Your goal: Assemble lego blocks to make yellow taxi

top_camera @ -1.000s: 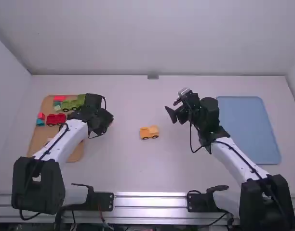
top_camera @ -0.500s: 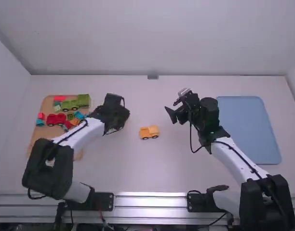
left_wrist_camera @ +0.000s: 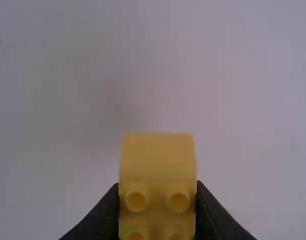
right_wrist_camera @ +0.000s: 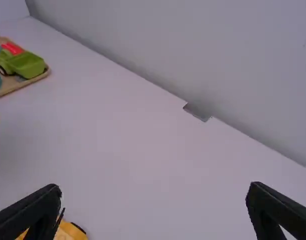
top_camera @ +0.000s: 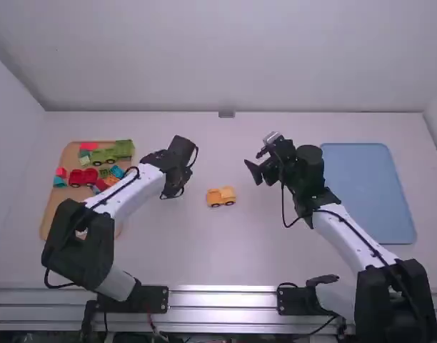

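holding a yellow block [left_wrist_camera: 158,162] between its two fingers, the left hand [top_camera: 178,170] is above the surface [top_camera: 225,250], between the wooden tray [top_camera: 58,196] and the yellow car base [top_camera: 220,195]. in the left wrist view the fingers press in from either side of the block, whose round studs face the camera; its smooth part lies beyond them.

the car base stands on its wheels around the middle of the surface, between the two hands and apart from both (the left one is the nearer). the right hand [top_camera: 253,158] is up in the air on the far side of the car base and to its right, its fingers spread wide.

at the left, the wooden tray carries a green truck [top_camera: 104,156], with a red truck [top_camera: 83,176] just nearer the camera, and a red block [top_camera: 88,146] toward its far edge. a blue block [top_camera: 117,171] and an orange piece [top_camera: 112,181] are near the tray's right side, and a teal block [top_camera: 59,181] is by its left side. a flat blue tray [top_camera: 365,193] lies over on the right, beyond the right arm.
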